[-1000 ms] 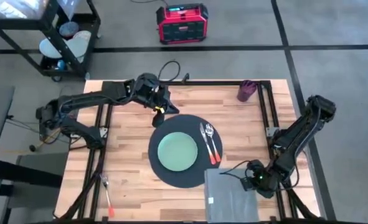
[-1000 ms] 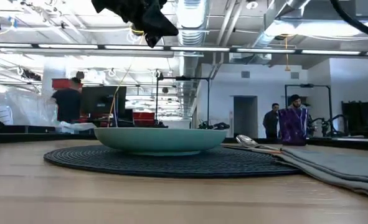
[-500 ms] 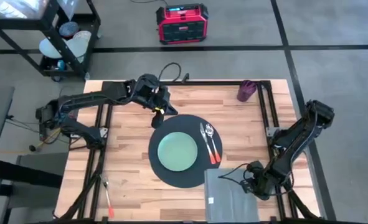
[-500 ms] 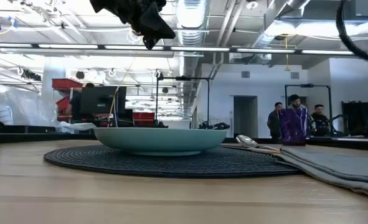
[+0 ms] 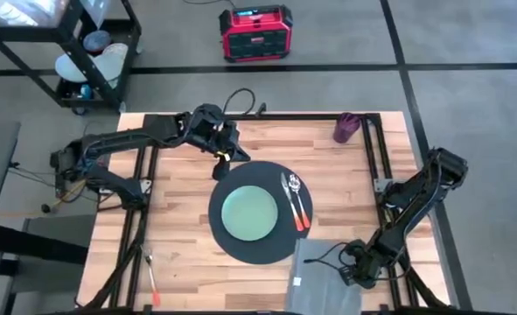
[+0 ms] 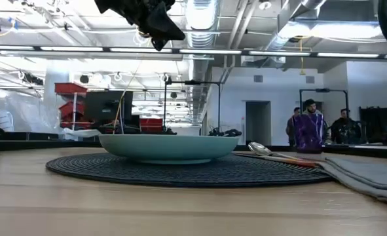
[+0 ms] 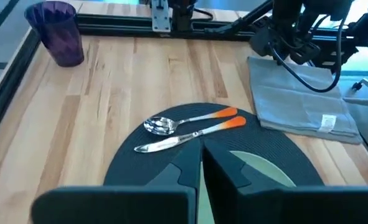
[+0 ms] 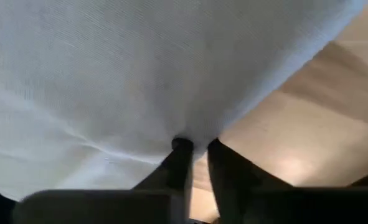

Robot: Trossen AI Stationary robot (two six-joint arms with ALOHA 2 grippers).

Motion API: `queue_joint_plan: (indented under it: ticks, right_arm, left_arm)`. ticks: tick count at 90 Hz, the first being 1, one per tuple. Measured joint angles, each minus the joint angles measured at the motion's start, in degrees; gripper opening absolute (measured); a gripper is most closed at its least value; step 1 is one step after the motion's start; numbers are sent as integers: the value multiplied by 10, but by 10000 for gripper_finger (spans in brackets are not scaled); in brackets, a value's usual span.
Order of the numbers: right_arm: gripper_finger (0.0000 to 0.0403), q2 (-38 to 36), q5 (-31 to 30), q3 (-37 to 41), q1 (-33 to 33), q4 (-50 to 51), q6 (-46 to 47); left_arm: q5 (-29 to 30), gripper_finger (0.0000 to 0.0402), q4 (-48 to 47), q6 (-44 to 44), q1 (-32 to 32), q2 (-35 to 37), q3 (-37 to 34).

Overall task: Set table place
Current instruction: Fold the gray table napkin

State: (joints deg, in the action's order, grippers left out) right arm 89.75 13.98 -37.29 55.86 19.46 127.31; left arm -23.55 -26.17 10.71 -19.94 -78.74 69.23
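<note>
Right hand, lower right of the high view, sits at the right edge of the grey napkin. In the right wrist view its fingers are pinched nearly together with a fold of the cloth caught between them; the hand has hold of the napkin.

Left hand hangs above the worktop at the upper left rim of the placemat, centre of the high view. Its fingers stand close together with only a thin gap between them and hold nothing.

The placemat lies at the centre of the worktop. The green plate sits on it, slightly left of the mat's centre.

Step in hand, as judged: placing the napkin beside the mat. It lies at the lower right of the frame, its upper left corner touching or overlapping the mat's rim. To do this well:
- keep the pinch firm on the one edge so the fold does not open;
- drag low and slow, so the cloth stays flat and square to the worktop edge;
- keep clear of the cutlery on the mat.

Count:
- placemat, one;
- plate, one;
- napkin, one;
- orange-handled spoon and knife, one each, side by side on the mat right of the plate;
- purple cup, one, upper right of the worktop;
- one further red-handled utensil, lower left, type not discernible.
</note>
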Motion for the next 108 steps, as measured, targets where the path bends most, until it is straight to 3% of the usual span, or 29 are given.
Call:
queue_joint_plan:
  ticks: [18, 39, 92, 108]
  right_arm:
    - [1, -7, 3, -5, 0, 5, -3]
    - [0, -35, -11, -54, -13, 114, -36]
    - [0, -41, -7, -182, -145, 259, -242]
    - [0, -42, -32, -220, -192, 292, -306]
  left_arm:
    - [0, 0, 1, 6, 0, 0, 0]
    - [14, 0, 3, 7, 0, 0, 0]
    - [19, 0, 3, 13, 0, 0, 0]
    - [19, 0, 2, 22, 0, 0, 0]
